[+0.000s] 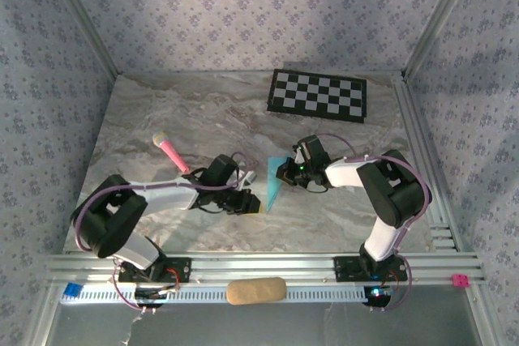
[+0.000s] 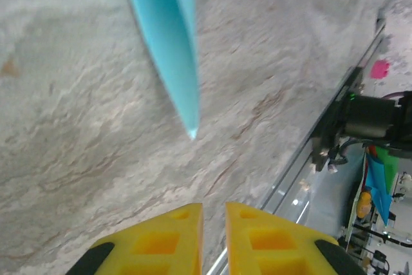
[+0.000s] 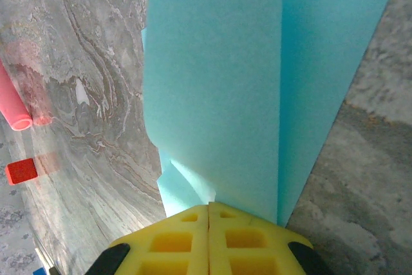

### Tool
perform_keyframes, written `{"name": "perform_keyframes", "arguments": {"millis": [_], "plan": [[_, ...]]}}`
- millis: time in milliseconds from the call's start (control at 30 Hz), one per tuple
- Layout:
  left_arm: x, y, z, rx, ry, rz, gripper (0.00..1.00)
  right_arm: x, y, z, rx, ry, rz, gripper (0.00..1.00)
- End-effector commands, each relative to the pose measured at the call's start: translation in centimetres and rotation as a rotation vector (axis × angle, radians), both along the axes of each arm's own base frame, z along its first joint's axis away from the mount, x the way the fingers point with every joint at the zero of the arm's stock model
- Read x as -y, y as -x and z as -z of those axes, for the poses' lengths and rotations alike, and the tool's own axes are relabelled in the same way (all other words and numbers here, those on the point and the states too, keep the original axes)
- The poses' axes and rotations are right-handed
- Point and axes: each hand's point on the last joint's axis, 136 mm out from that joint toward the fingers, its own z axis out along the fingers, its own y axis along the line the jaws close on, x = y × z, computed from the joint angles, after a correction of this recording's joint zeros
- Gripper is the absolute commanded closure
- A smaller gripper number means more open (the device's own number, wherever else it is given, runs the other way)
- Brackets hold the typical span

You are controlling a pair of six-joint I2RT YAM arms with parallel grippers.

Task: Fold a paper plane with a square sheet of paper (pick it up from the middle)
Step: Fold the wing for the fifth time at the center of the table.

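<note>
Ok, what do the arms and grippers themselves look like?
The left arm and right arm have white links, black joints and looping purplish cables. The left gripper and right gripper carry yellow plastic fingers with square recesses on black mounts.

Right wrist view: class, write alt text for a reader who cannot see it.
The right pincer, its yellow fingers pressed together, grips a folded sheet of thin light blue paper. Behind lies a grey marbled tabletop, with the end of a pink marker pen and a small red block at the left edge.
</note>
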Motion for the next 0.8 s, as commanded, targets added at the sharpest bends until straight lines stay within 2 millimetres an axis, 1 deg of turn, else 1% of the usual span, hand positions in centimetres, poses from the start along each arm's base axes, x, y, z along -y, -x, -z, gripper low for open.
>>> {"name": "perform_keyframes", "arguments": {"millis": [0, 100, 200, 267, 400, 567, 767], "plan": [[1.2, -2.5, -2.8, 0.043, 0.052, -0.044, 0.83, 2.3, 1.5, 3.3, -0.082, 0.141, 0.030, 0.93], [2.7, -4.2, -3.7, 0.051, 0.073, -0.048, 0.84, 2.1, 1.5, 3.3, -0.084, 0.137, 0.026, 0.93], [3.7, -5.5, -2.7, 0.028, 0.055, -0.055, 0.88, 2.1, 1.5, 3.4, -0.084, 0.138, 0.026, 0.93], [4.5, -6.2, -2.1, 0.012, 0.069, -0.066, 0.89, 2.0, 1.5, 3.4, -0.084, 0.137, 0.029, 0.93], [6.1, -7.2, -1.7, -0.003, 0.094, -0.059, 0.91, 1.8, 1.5, 3.5, -0.086, 0.134, 0.028, 0.93], [7.0, -7.7, -1.3, 0.000, 0.085, -0.052, 0.91, 1.8, 1.4, 3.4, -0.086, 0.135, 0.027, 0.93], [6.7, -7.1, 0.7, -0.012, 0.023, -0.037, 0.90, 1.8, 1.4, 3.4, -0.085, 0.135, 0.029, 0.93]]}}
